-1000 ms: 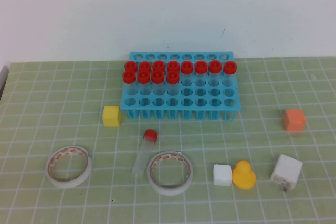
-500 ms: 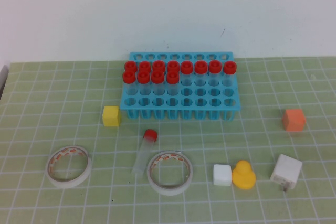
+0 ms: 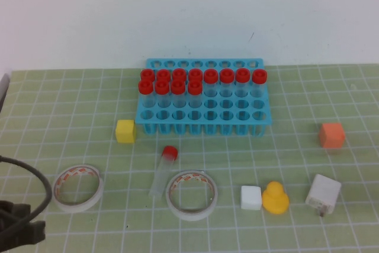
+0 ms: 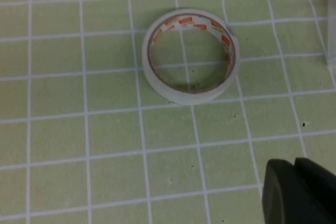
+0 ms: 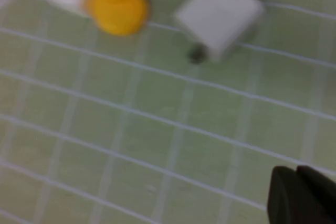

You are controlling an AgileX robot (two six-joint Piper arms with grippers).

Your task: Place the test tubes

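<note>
Since the loose test tube lies flat at lower centre of the high view, just beside a tape roll, the left gripper, clenched and empty at lower left, should open, grasp the barrel below the red cap and lift clear toward the blue rack. The right gripper, also clenched empty, is outside the high view; the left wrist view crops the tube.

1. Looks like a lab test bench: a blue test-tube rack holding red-capped tubes stands on a green gridded worktop.
2. Behind the rack rises a plain white wall.
</note>
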